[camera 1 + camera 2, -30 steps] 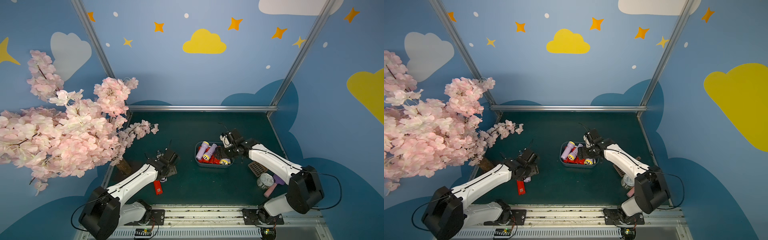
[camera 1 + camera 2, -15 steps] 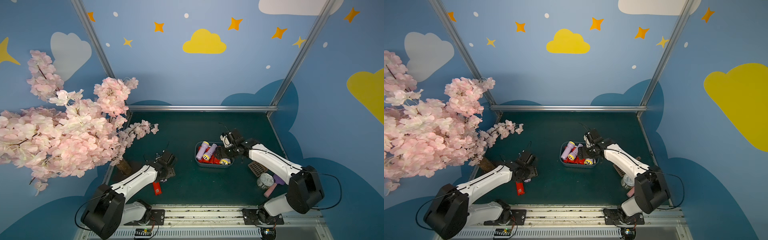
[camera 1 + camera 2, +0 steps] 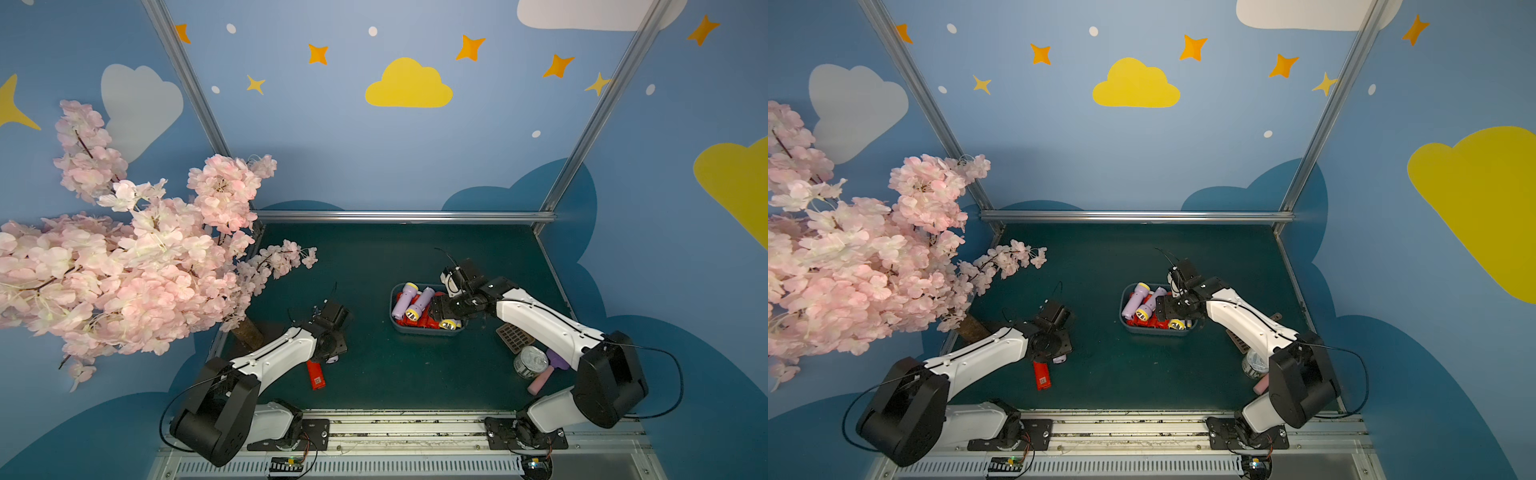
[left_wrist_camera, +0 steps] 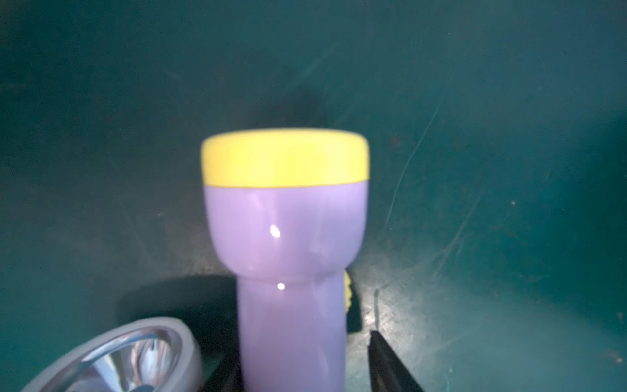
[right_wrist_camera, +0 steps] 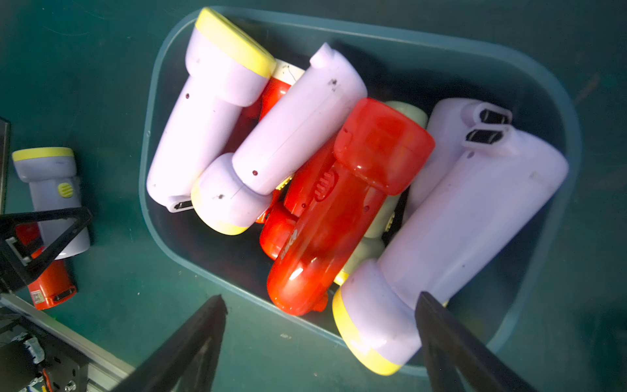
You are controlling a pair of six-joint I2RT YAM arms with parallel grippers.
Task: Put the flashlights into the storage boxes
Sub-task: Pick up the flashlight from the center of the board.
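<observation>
A lilac flashlight (image 4: 288, 237) with a yellow head ring lies on the green table, near the front left. My left gripper (image 4: 302, 353) straddles its body. One finger (image 4: 383, 359) stands a narrow gap away from it and the other is close against it. A red flashlight (image 3: 316, 376) lies just beside it. The blue-grey storage box (image 3: 424, 332) holds several lilac and red flashlights piled on each other. My right gripper (image 5: 320, 298) hovers open over the box's rim (image 5: 559, 101) and holds nothing.
A pink blossom tree (image 3: 124, 270) overhangs the left side, with its trunk (image 3: 247, 336) close to my left arm. At the right, under my right arm, lie a brown slotted scoop (image 3: 515, 337), a silver tin can (image 3: 530, 362) and a pink cylinder (image 3: 540, 381).
My left arm has sunk a little lower over the lilac flashlight. The right arm, the box and the red flashlight have stayed where they were.
</observation>
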